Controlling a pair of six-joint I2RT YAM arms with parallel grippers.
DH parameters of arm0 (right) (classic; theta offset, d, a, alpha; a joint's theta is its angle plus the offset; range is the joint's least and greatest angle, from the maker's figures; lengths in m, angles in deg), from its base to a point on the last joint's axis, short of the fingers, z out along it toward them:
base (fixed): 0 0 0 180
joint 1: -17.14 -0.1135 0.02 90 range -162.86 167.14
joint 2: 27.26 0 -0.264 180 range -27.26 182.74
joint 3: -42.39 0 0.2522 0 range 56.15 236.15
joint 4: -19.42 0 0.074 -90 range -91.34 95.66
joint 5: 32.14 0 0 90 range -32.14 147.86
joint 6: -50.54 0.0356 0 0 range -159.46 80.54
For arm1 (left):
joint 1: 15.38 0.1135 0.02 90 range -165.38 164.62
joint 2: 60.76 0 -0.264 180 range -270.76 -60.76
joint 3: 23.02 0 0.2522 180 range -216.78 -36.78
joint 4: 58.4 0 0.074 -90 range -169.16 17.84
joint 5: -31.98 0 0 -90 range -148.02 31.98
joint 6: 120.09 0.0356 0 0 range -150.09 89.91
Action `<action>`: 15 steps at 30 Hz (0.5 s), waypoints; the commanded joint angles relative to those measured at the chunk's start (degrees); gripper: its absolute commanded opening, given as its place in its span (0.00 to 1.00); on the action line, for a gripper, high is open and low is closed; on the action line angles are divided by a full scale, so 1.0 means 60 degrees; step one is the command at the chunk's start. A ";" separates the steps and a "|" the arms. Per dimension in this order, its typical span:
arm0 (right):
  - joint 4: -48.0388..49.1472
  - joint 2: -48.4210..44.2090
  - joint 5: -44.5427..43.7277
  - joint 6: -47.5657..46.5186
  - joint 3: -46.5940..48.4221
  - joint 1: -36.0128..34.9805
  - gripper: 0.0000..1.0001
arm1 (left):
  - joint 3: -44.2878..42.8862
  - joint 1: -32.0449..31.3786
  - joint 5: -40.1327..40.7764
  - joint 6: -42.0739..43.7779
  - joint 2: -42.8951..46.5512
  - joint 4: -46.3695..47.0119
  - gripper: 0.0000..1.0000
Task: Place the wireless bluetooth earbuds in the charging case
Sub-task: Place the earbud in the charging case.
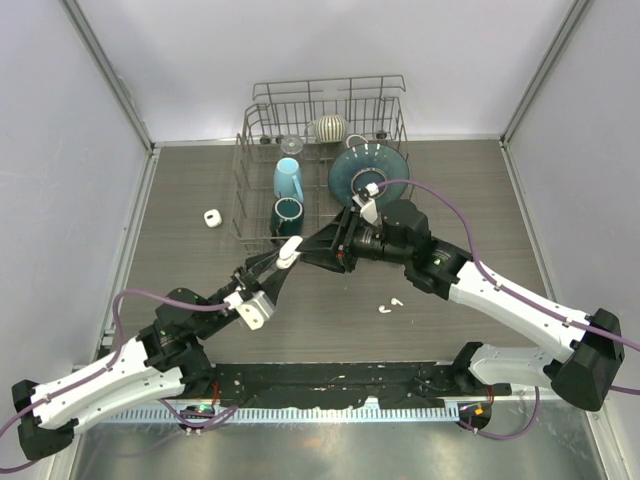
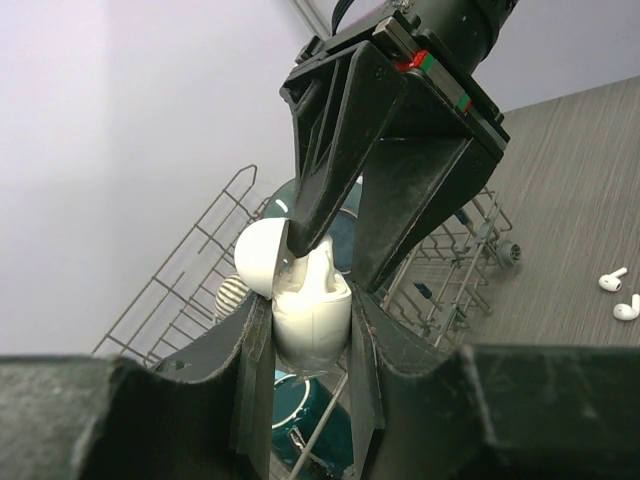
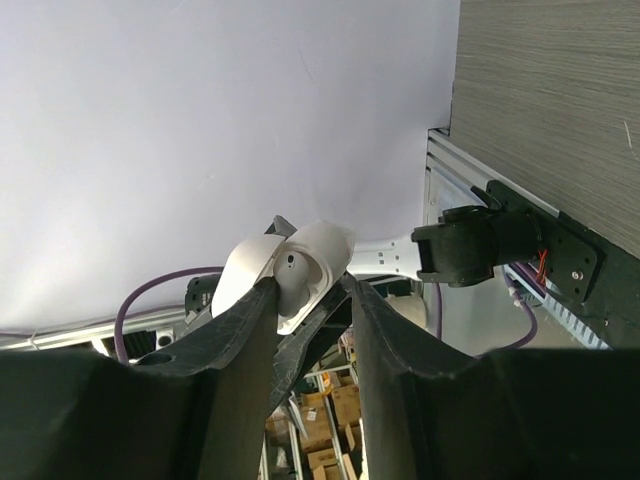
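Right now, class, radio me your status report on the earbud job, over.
Left claw shut on open charging case. Right claw straddles it, grip unclear. Two earbuds loose on table.

We see both arms reaching inward from the near corners, forearms raised, so that the left gripper (image 1: pixel 284 258) and the right gripper (image 1: pixel 303 247) meet tip to tip. The left one is clamped on a charging case (image 2: pixel 312 320). The right one's fingers (image 2: pixel 320 180) stand parted astride its open top, and we cannot tell whether they pinch it.
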 commanded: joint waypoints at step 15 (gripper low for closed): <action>0.1322 -0.0521 -0.0085 -0.0557 0.0330 0.0117 0.69 | 0.0040 -0.0154 -0.0484 -0.0812 0.0061 0.1526 0.00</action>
